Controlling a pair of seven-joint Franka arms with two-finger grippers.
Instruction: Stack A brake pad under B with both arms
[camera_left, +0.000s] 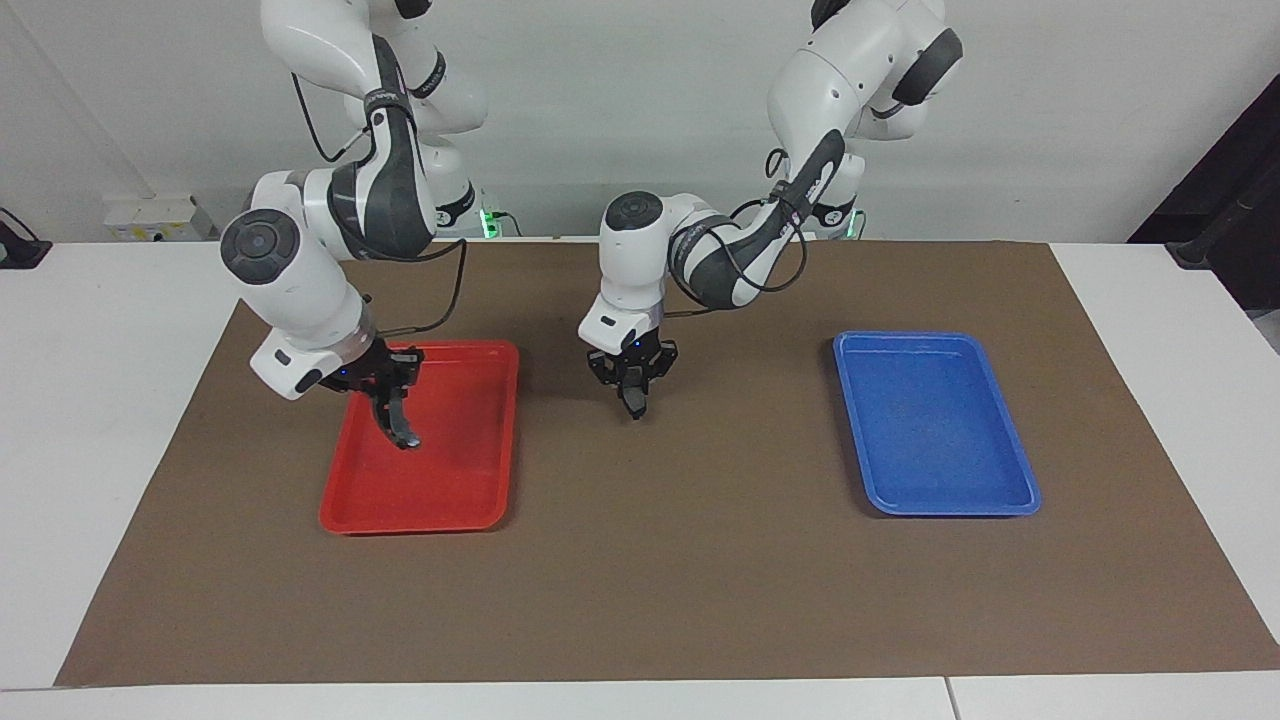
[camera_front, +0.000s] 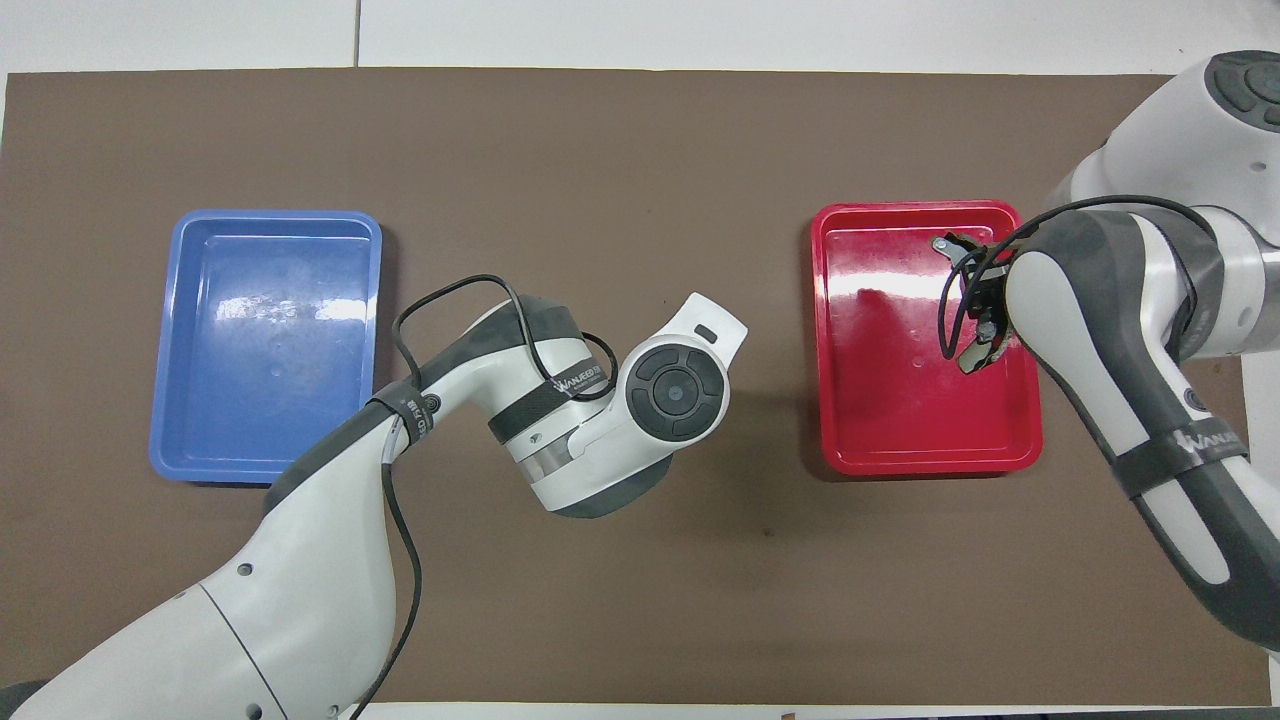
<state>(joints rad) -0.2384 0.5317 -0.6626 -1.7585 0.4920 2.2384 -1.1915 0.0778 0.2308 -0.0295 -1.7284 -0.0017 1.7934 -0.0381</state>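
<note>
While both pieces are held in the air, the carrying step is judged to be in hand. B (camera_left: 398, 420) is gripped by the right gripper (camera_left: 385, 385) over the red tray (camera_left: 470, 500), and the A brake pad (camera_left: 634, 398) is clamped by the left gripper (camera_left: 633, 378) over the brown mat (camera_left: 700, 560), between the trays. Next, the pad is probably to be set down flat first, so that B can be laid upon it. The blue tray (camera_left: 1000, 495) is left unused.

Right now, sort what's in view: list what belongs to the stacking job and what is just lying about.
Job:
- B, held by the right gripper over the red tray
- A brake pad, held by the left gripper over the brown mat

Lying about:
- blue tray
</note>
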